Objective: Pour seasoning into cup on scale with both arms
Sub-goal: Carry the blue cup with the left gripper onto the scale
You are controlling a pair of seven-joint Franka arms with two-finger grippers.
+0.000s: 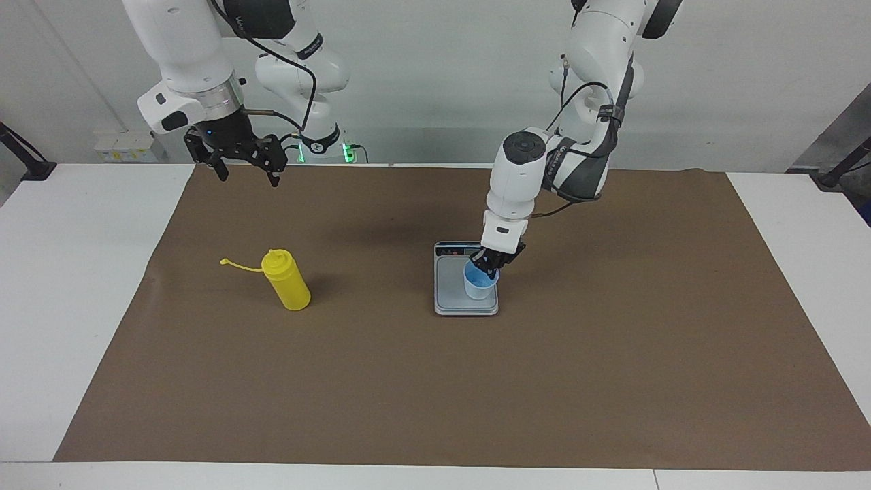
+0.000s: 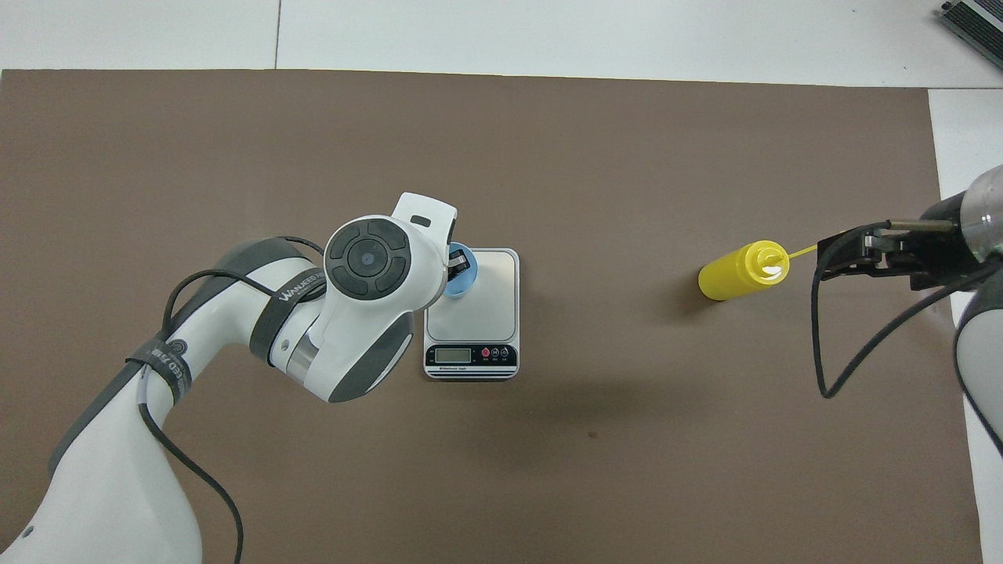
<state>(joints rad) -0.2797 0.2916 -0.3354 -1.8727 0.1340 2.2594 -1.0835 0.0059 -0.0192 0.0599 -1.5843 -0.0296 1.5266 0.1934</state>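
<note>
The light blue cup (image 1: pixel 478 286) is on the silver-grey scale (image 1: pixel 450 289), at its edge toward the left arm's end. My left gripper (image 1: pixel 487 267) is shut on the cup's rim, one finger inside it. In the overhead view the left wrist hides most of the cup (image 2: pixel 463 276) and the scale (image 2: pixel 487 298) shows its display nearest the robots. The yellow seasoning bottle (image 1: pixel 287 280) stands on the mat toward the right arm's end, its cap strap hanging out sideways; it also shows in the overhead view (image 2: pixel 735 272). My right gripper (image 1: pixel 247 174) is open and empty, raised high over the mat, near the yellow bottle.
A brown mat (image 1: pixel 544 381) covers most of the white table (image 1: pixel 75 286). In the overhead view the right gripper (image 2: pixel 832 257) shows just beside the bottle's top, with a black cable looping below it.
</note>
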